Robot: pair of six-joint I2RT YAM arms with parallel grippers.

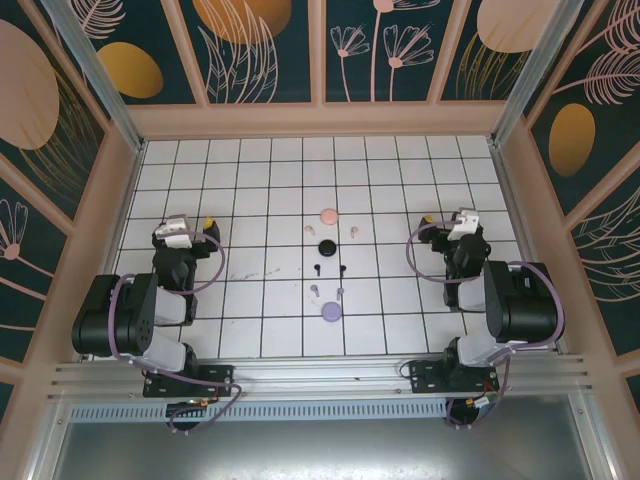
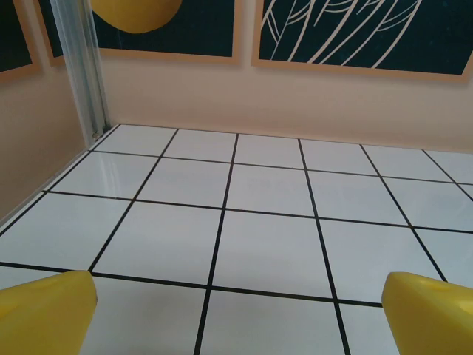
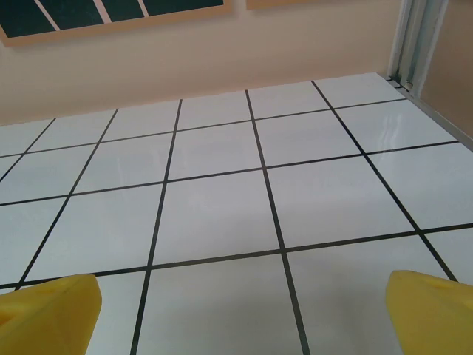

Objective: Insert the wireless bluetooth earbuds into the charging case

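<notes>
Left hand (image 2: 236, 318), right hand (image 3: 236, 318) wide-fingered; earbuds (image 1: 316, 269) central from above.

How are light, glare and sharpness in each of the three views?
Top external: even, soft light, weak shadows; the earbuds are too small for detail. Left wrist: sheen on the tiles by the left wall; yellow fingers soft. Right wrist: pale glare on the far right tiles; fingers soft.

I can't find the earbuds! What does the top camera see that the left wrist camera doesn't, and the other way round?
Top camera: the left arm, right arm, a pink case, black case and purple case, with tiny earbuds beside them.
Left wrist camera: its own yellow fingertips up close, spread wide.
Both: the white tiled table and flowery walls.
</notes>
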